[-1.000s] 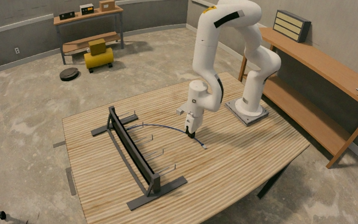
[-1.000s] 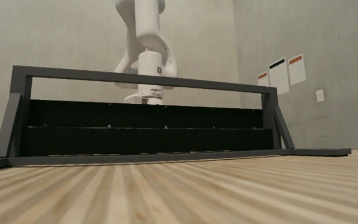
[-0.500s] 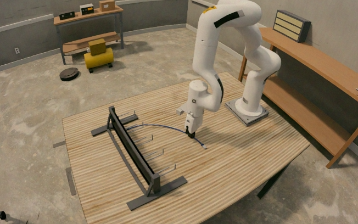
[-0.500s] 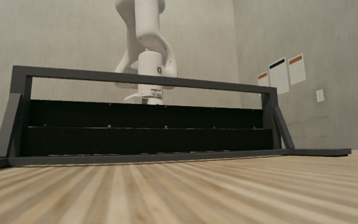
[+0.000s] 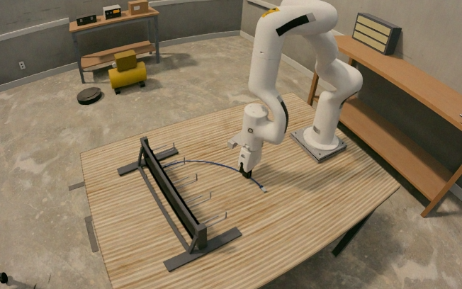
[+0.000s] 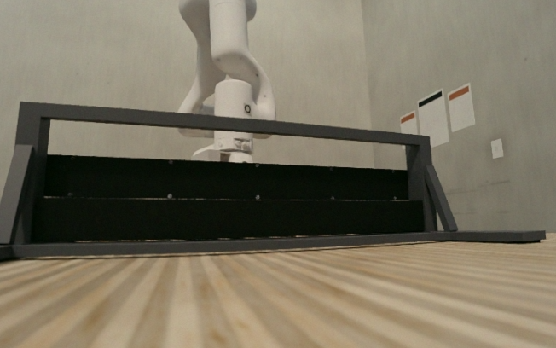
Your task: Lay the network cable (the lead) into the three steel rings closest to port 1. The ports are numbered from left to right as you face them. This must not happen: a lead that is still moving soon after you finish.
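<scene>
A thin blue network cable point(image 5: 209, 163) runs in an arc over the wooden table from the dark rack point(image 5: 169, 188) to a pale plug end point(image 5: 263, 189). My gripper point(image 5: 246, 173) points straight down at the table and is shut on the cable a short way from the plug end. Several steel rings point(image 5: 188, 181) stick out of the rack's face toward the arm in a row. The cable's fixed end meets the rack near the second ring from the far end point(image 5: 176, 163). In the exterior view the rack point(image 6: 222, 200) hides the cable and my fingers; only the arm's wrist point(image 6: 232, 128) shows above it.
The arm's base plate point(image 5: 318, 144) is bolted to the table's far right. The rack's flat feet point(image 5: 203, 248) reach out over the table at both ends. A wooden shelf unit point(image 5: 400, 106) stands right of the table. A yellow compressor point(image 5: 127, 72) stands on the floor.
</scene>
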Robot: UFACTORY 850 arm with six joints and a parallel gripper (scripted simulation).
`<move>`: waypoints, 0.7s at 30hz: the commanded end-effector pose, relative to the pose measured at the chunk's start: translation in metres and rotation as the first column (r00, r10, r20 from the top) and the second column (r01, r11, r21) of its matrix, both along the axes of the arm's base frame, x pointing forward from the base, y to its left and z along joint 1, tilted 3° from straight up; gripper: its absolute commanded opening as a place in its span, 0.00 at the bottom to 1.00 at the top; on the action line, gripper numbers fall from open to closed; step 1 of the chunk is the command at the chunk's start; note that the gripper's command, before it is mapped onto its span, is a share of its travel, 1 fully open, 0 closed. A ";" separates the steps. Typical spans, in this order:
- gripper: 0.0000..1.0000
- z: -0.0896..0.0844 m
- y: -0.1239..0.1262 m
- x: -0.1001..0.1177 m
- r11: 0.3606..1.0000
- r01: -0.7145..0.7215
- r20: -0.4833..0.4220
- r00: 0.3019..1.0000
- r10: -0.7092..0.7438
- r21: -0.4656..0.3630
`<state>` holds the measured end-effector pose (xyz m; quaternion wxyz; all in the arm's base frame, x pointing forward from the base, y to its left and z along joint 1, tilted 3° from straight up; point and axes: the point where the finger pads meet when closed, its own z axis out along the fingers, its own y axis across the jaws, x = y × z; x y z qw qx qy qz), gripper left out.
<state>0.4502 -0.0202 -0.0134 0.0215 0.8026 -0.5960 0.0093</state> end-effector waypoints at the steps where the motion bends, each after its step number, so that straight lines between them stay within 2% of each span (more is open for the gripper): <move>1: 0.00 0.001 0.000 0.001 1.000 0.000 0.002 1.000 0.000 0.000; 21: 0.00 0.005 0.000 0.001 1.000 0.000 0.002 1.000 0.000 0.000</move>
